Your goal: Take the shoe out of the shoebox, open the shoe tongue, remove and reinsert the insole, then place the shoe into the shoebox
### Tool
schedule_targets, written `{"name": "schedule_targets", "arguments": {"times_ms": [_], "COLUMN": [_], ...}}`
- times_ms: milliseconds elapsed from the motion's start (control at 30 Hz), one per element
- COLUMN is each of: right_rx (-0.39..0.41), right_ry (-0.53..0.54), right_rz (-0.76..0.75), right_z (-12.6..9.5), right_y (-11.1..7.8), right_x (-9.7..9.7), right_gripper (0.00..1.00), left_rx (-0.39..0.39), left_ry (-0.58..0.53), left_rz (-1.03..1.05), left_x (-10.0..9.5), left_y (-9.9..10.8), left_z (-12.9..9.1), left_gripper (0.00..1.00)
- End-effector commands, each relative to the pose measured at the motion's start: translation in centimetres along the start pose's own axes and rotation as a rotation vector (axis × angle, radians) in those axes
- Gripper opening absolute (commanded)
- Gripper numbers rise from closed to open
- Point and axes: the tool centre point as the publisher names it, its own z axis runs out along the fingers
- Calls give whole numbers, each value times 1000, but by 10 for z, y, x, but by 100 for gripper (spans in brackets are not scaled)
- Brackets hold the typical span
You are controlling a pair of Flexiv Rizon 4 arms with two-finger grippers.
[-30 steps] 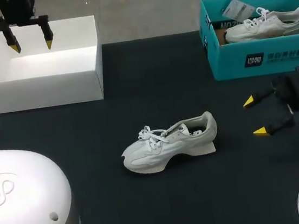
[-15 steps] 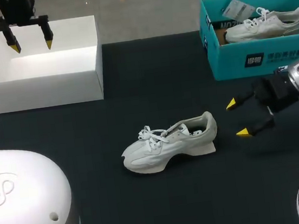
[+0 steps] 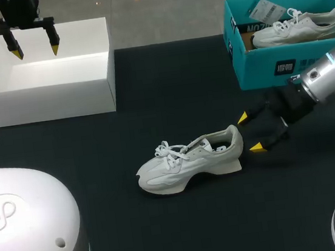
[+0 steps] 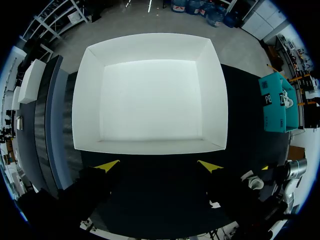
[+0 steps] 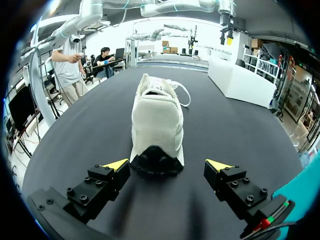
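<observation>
On the table (image 3: 170, 94) stands the shoe (image 3: 187, 160), heel (image 3: 235, 138) facing the wide-open right gripper (image 3: 249, 132). Slide a finger each side of the heel, then squeeze softly. Left gripper (image 3: 37, 52) is open too.

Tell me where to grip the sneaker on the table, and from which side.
Grip the sneaker across its heel, coming from behind it, the robot's right. It stands upright on its sole, narrow heel facing the right end effector, whose fingers are open wider than the heel.
</observation>
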Motion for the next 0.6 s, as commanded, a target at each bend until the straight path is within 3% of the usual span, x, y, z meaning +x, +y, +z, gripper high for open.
{"name": "schedule_targets", "arguments": {"times_ms": [33,600], "right_rx": [-4,-47], "right_ry": [-7,14], "right_rz": [5,25], "right_z": [11,45], "right_y": [6,15], "right_x": [2,13], "right_gripper": [100,100], "left_rx": [0,0], "left_ry": [0,0], "left_rz": [0,0], "left_x": [0,0], "left_y": [0,0], "left_z": [0,0], "left_gripper": [100,100]}}
